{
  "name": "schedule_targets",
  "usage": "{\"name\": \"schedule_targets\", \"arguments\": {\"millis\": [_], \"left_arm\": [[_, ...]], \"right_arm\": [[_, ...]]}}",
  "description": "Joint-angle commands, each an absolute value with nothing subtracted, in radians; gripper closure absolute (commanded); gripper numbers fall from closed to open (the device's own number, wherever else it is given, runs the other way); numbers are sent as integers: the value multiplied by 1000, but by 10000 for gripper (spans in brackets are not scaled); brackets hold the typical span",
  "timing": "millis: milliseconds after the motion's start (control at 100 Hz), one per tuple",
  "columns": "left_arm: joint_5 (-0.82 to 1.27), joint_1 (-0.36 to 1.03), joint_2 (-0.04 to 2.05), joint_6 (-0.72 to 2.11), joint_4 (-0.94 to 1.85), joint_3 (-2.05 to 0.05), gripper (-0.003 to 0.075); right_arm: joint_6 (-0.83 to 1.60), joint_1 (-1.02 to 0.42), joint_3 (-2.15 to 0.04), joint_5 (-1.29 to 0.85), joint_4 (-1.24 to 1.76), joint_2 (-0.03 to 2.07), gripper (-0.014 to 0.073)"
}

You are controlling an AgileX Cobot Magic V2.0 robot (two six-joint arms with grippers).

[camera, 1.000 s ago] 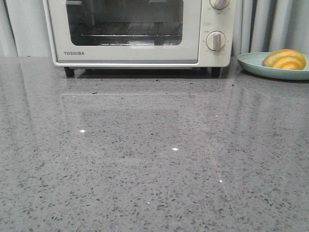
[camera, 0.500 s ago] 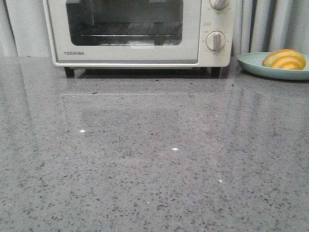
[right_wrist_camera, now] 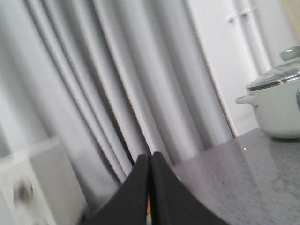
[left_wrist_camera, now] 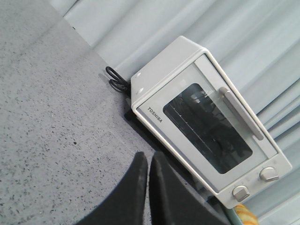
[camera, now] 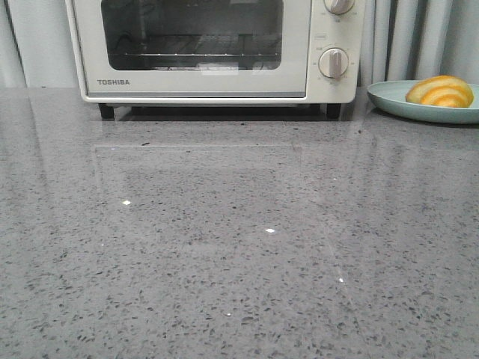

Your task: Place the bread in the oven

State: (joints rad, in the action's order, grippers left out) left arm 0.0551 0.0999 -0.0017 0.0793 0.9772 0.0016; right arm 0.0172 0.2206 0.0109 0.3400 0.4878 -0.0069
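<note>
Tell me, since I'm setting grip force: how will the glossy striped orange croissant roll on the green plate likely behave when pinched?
The glossy striped orange croissant roll looks smooth and shiny, so it may be slippery between fingers. Its rounded, humped shape could let it rock or slide on the shallow pale green plate if nudged. Its tapered ends probably give less to hold; a pinch across the thick middle seems safer.

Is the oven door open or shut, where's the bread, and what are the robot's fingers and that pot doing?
oven: door shut, nothing on its wire rack.
bread: lying on the plate, not in the oven.
plate: on the counter right of the oven, holding the bread.
left gripper: fingers closed together, holding nothing.
right gripper: fingers closed together, holding nothing.
pot: standing on the counter, glass lid on.
</note>
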Motion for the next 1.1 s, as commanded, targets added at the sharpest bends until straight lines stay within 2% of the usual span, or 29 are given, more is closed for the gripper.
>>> {"name": "schedule_targets", "arguments": {"millis": [0,90,170,240,390,430,500,620,810,1090], "left_arm": [[23,102,-29,94,984,-10,741],[99,108,-11,184,896,-81,742],[177,108,34,257,801,-182,742],[228,108,115,314,745,-272,742],[276,108,387,418,731,-453,741],[288,108,454,452,731,-506,741],[300,126,578,527,731,-594,741],[243,233,763,624,731,-733,741],[170,393,1042,708,731,-981,741],[170,436,1370,708,843,-1271,741]], "right_arm": [[10,223,22,452,694,-21,641],[10,223,9,418,935,-14,641],[21,223,-20,378,964,14,641],[27,223,-74,259,824,45,641],[30,223,-276,-206,278,186,641],[30,223,-315,-250,221,235,642],[30,199,-366,-233,175,290,641],[30,149,-405,-141,175,345,641],[30,85,-430,-189,175,395,641],[30,58,-430,-233,181,399,641]]}}
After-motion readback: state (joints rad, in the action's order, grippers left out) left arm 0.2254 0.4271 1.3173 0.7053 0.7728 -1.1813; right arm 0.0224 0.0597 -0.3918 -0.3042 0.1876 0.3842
